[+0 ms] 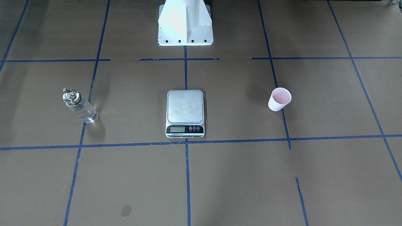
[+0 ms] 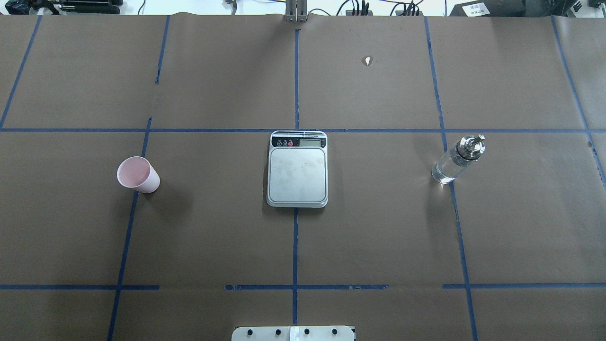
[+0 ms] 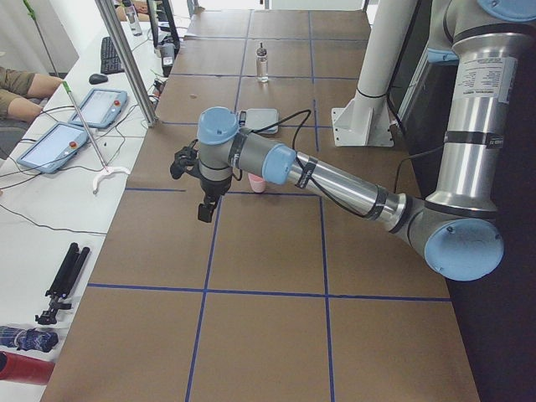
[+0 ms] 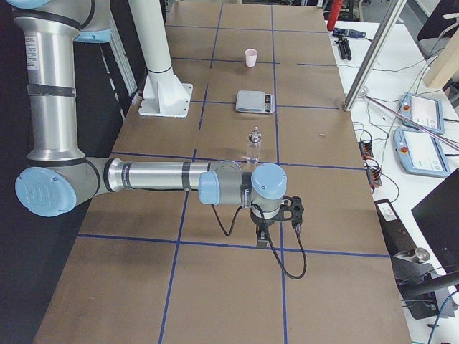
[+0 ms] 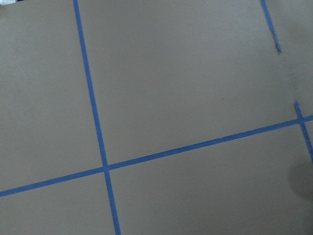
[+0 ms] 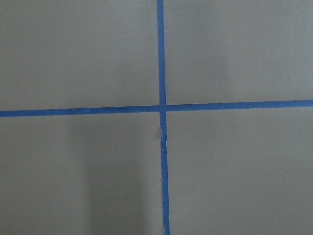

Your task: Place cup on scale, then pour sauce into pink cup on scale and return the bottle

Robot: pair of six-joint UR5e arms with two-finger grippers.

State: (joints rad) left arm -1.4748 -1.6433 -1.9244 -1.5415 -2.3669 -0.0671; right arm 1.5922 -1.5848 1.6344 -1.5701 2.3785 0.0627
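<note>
Overhead: cup stands upright at left, scale at centre and bottle upright at right, all well apart. Front-facing: same layout, mirrored. Exterior left: left gripper hangs camera-side of the cup; its pincer state cannot be told. Exterior right: right gripper hangs camera-side of the bottle; likewise indeterminate. Wrist views: brown paper, blue tape.

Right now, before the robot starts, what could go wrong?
1. The cup looks like light paper and looks empty. A hard squeeze might crush it or knock it over.
2. The bottle is glass, narrow and standing free. A bump could topple it and maybe spill it.
3. The cup's mouth is small, so the pour might miss and wet the scale.
</note>
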